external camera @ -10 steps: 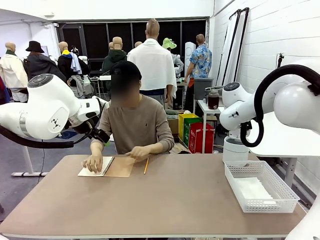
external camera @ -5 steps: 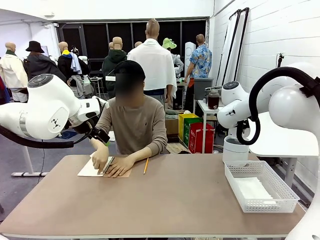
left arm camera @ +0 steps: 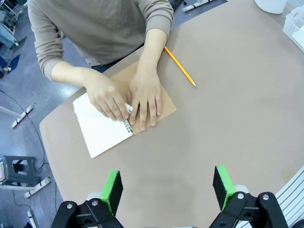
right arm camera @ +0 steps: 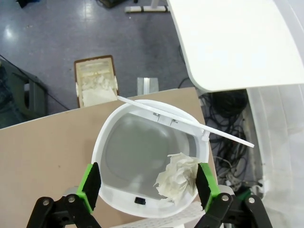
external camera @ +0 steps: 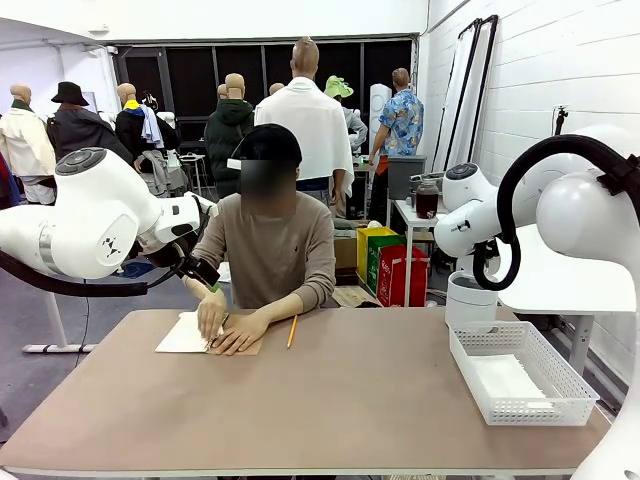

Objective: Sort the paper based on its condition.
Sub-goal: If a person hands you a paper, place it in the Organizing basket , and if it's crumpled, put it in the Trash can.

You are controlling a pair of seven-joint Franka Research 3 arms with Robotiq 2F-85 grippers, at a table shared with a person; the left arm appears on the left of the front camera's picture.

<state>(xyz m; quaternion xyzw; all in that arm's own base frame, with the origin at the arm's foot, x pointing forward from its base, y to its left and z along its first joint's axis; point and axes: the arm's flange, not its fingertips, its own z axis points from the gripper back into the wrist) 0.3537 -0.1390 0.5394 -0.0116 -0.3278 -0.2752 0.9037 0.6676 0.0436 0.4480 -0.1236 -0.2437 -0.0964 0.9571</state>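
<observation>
While both of the person's hands [left arm camera: 128, 97] press the notebook [left arm camera: 121, 121] at ten o'clock, both grippers [left arm camera: 167, 187] [right arm camera: 148, 185] gape wide and empty; crumpled paper [right arm camera: 178, 176] is over the bin's rim, at the right gripper's finger.

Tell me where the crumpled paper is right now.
In the right wrist view the crumpled paper is over the white bin's rim, against the right finger of the open right claw.
</observation>
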